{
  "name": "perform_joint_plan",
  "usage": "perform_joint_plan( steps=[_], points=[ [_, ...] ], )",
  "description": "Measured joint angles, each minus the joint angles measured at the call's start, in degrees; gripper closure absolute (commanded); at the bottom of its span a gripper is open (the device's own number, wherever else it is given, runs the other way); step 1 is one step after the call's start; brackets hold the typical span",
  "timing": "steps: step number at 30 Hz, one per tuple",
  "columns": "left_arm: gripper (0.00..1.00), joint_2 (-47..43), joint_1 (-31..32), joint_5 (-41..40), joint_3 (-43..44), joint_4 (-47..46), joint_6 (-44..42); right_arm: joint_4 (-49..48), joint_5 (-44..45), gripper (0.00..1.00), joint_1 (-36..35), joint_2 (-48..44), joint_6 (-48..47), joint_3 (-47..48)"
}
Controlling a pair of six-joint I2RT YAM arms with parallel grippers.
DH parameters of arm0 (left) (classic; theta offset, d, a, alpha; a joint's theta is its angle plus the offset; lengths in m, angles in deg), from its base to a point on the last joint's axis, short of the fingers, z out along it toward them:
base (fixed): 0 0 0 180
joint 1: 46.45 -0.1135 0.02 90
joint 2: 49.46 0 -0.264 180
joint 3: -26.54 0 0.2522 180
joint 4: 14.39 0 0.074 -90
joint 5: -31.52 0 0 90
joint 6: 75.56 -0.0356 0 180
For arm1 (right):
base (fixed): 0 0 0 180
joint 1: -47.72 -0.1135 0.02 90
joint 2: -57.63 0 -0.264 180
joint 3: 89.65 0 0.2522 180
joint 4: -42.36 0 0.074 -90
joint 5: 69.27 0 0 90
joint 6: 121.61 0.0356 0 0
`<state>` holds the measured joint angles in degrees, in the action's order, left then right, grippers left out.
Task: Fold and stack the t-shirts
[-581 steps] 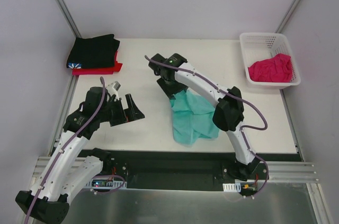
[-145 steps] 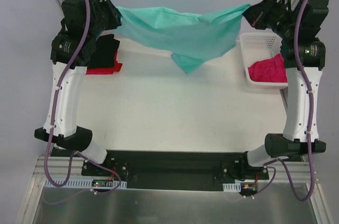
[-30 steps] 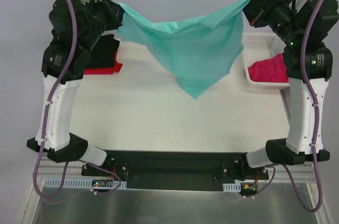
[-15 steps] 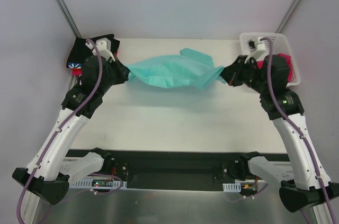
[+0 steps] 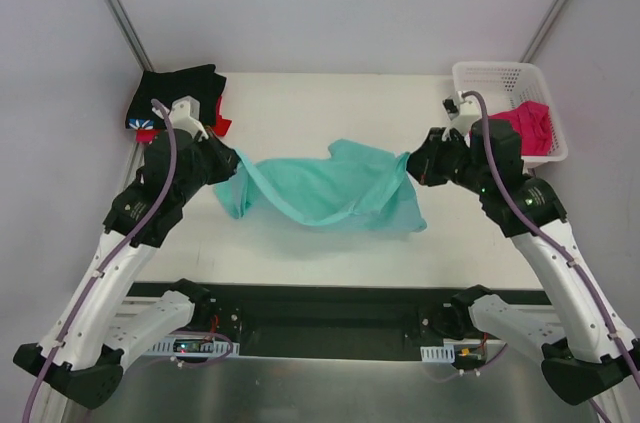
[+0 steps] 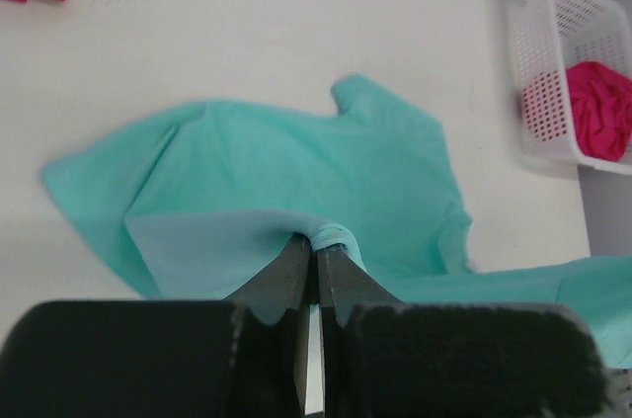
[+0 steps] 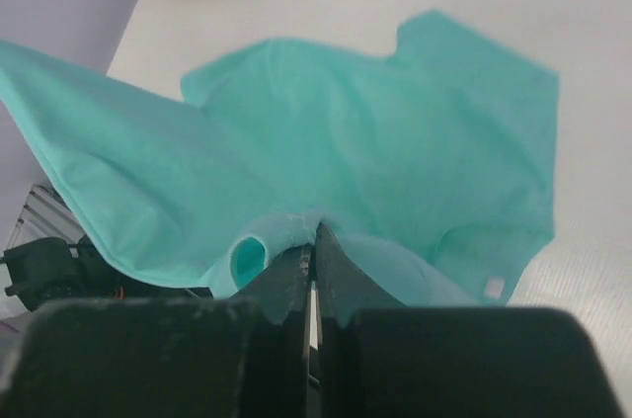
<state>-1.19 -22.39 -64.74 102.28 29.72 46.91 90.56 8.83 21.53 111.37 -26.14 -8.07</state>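
The black t-shirt (image 5: 180,91), its small mark unreadable, hides most of the red t-shirt (image 5: 222,123).

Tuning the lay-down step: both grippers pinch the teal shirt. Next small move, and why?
Probably lower both, drawing them toward the near edge: left gripper and right gripper are shut on the teal t-shirt; its far part lies on the table, the held edge hangs slack between them.

no readable txt, labels or nos. anywhere.
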Motion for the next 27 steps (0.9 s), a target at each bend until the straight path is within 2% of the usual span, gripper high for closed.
perform_joint_plan(
  steps=[7, 11, 17, 19, 22, 24, 27],
  points=[
    [1.0, 2.47, 0.0, 0.11, 8.37, 1.62, -0.57, 2.16, 2.14, 0.99, 0.0, 2.1, -1.42, 9.68],
    [1.0, 10.19, 0.0, -0.33, 18.01, 3.1, -2.75, 4.48, 4.31, 0.99, 0.15, 6.58, -4.66, 17.66],
    [1.0, 30.62, -1.05, 0.55, 43.45, 3.52, -5.75, 3.26, 3.65, 0.99, 4.48, 22.43, -8.74, 40.02],
    [1.0, 39.43, -1.73, 1.46, 56.83, 4.85, -6.38, 2.58, 2.25, 0.99, 6.23, 29.38, -9.27, 50.6],
    [1.0, 47.58, -2.05, 2.36, 70.95, 4.81, -6.8, 1.62, 0.09, 0.99, 7.87, 36.06, -9.05, 62.14],
    [1.0, 49.31, -2.14, 2.93, 76.22, 4.33, -7.02, -1.11, -1.49, 0.99, 8.63, 37.33, -8.39, 65.51],
    [1.0, 46.31, -2.14, 3.13, 77.02, 3.85, -7.63, -5.42, -2.67, 0.99, 9.14, 33.68, -7.04, 63.32]
  ],
)
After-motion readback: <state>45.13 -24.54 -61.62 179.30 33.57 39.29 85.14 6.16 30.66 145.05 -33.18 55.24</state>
